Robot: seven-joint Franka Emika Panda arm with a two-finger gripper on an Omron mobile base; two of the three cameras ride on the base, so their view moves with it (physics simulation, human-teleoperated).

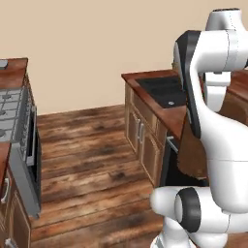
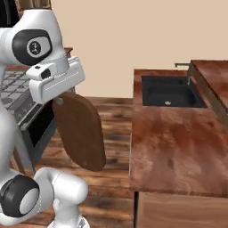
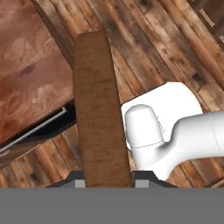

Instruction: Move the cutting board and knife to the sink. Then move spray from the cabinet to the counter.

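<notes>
STEP: you're carrying the cutting board (image 2: 80, 133) | GRIPPER (image 3: 108, 183): clamped on its end, board hanging | NEXT: swing toward the sink (image 2: 171, 91) at 2 o'clock, lower in.

Matt dark-brown wood on the cutting board (image 2: 80, 133), faint lengthwise grain. Glossy, mottled reddish wood on the counter (image 2: 173, 142); matt black in the sink (image 2: 171, 91). Rough, streaked planks across the floor (image 1: 92, 155).
</notes>
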